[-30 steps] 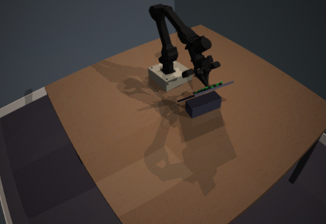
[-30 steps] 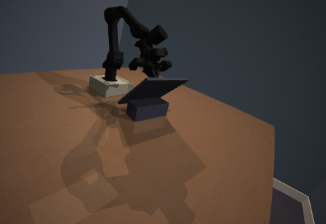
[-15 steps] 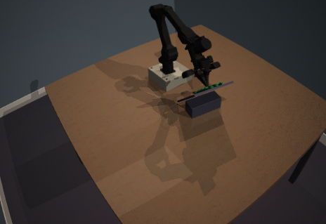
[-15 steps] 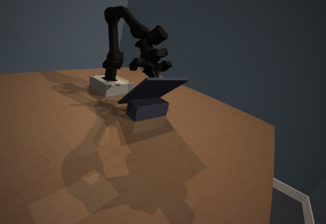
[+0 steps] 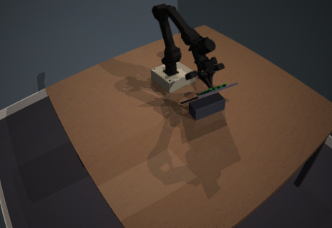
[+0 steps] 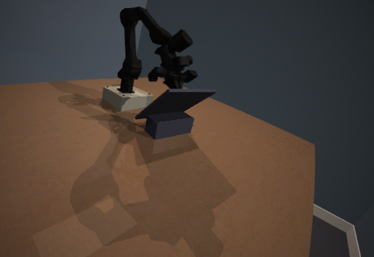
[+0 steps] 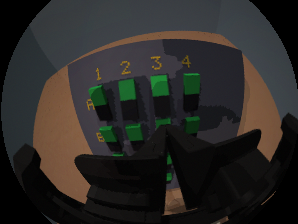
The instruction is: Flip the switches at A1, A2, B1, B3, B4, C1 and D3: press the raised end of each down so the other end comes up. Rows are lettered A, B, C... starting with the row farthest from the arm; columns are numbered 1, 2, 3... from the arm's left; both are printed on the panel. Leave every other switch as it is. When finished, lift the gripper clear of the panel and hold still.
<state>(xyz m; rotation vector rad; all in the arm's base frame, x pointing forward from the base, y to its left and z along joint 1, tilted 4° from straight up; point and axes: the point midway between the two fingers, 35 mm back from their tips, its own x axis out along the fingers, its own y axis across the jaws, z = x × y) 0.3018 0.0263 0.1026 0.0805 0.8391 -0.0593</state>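
The tilted grey panel [image 5: 232, 85] [image 6: 177, 102] [image 7: 220, 60] carries green and black rocker switches. In the wrist view the printed numbers 1 to 4 and letters A and B show. Switches A1 [image 7: 98, 95], A2 [image 7: 127, 90], A3 [image 7: 160, 86] and A4 [image 7: 191, 84] show whole. B1 [image 7: 107, 134], B2 [image 7: 134, 132] and B4 [image 7: 192, 125] show above the fingers. My gripper [image 5: 211, 87] [image 7: 164, 128] is shut and empty, its tips at the lower part of B3 [image 7: 162, 121]; whether they touch is unclear. It hides most of rows C and D.
The panel rests on a dark block [image 5: 207, 107] [image 6: 171, 126] on the brown table [image 5: 136, 151] [image 6: 258, 170]. The arm's pale base [image 5: 169, 81] [image 6: 128, 99] stands close behind the panel in the top and exterior views. Shadows of the arm and panel fall across the table.
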